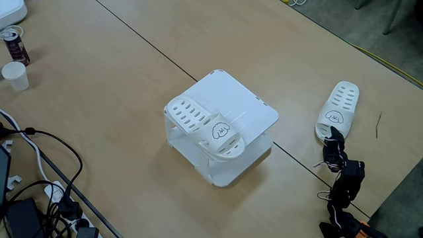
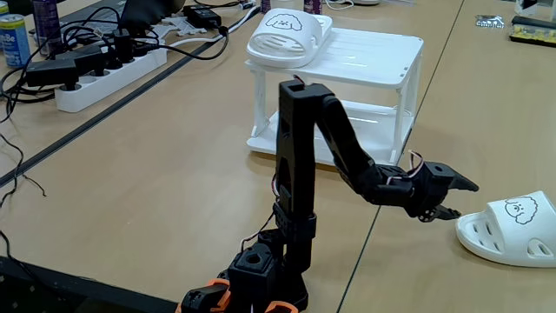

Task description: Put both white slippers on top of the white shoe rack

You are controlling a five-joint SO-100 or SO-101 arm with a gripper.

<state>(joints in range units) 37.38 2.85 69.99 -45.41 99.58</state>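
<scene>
One white slipper point(image 1: 203, 124) lies on the left side of the white shoe rack's top point(image 1: 246, 99), its puppy-face strap toward the front edge; in the other fixed view this slipper point(image 2: 287, 33) sits at the near left corner of the rack point(image 2: 373, 50). The second white slipper point(image 1: 338, 108) rests on the table to the right of the rack, also seen low at the right point(image 2: 512, 228). My black gripper point(image 2: 466, 200) hovers just short of that slipper's strap end, open, with nothing between its fingers. From above the gripper point(image 1: 332, 137) sits right at the slipper's toe.
A paper cup point(image 1: 16, 75) and a can point(image 1: 14, 45) stand at the far left. Cables and a power strip point(image 2: 104, 65) crowd that side, next to a blue can point(image 2: 12, 39). The table's edge point(image 1: 396, 66) runs close behind the loose slipper.
</scene>
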